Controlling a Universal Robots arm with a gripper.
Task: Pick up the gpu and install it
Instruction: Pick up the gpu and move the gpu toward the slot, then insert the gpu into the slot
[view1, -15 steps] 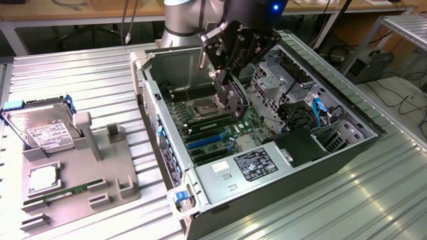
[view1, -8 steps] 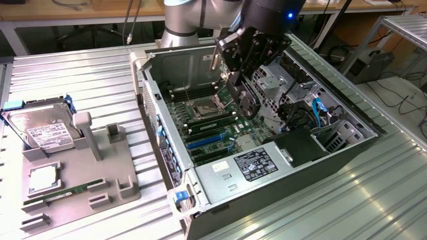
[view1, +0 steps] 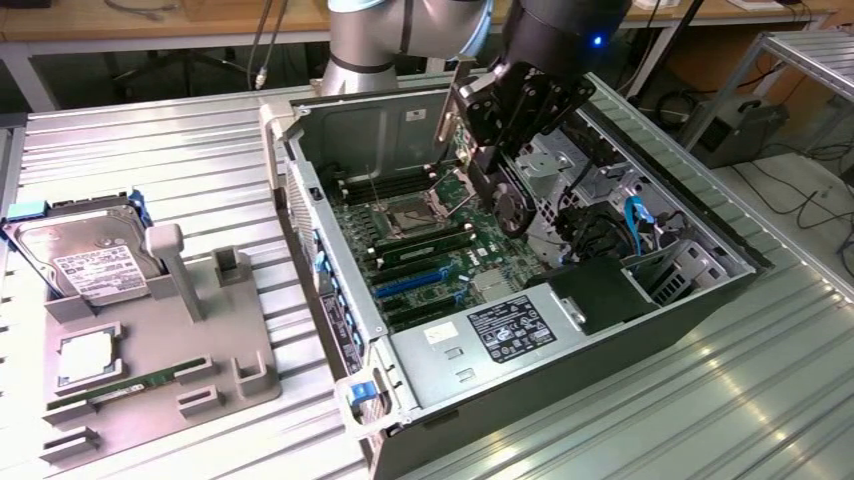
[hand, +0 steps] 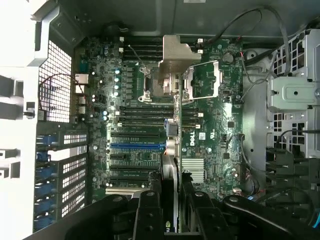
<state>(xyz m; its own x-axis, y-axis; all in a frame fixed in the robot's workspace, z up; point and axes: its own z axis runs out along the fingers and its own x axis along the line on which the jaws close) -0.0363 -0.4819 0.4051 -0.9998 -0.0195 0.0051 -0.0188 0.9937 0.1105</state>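
The gpu (view1: 511, 210) hangs edge-on inside the open computer case (view1: 310, 215), its silver bracket (view1: 450, 112) pointing up toward the case's back wall. My gripper (view1: 497, 160) is shut on the card from above. In the wrist view the gpu (hand: 170, 155) runs as a thin black strip between my two black fingers (hand: 149, 212), with its bracket (hand: 176, 55) over the CPU socket area. The card hovers above the motherboard (hand: 130, 100), beside the blue expansion slot (hand: 137, 146) and apart from it.
A grey fixture (view1: 200, 345) at the exterior view's left holds a silver hard drive (view1: 87, 265), a CPU (view1: 87, 355) and a green RAM stick (view1: 127, 385). Inside the case sit the power supply (view1: 514, 330), drive cages (view1: 674, 270) and cables (view1: 634, 220).
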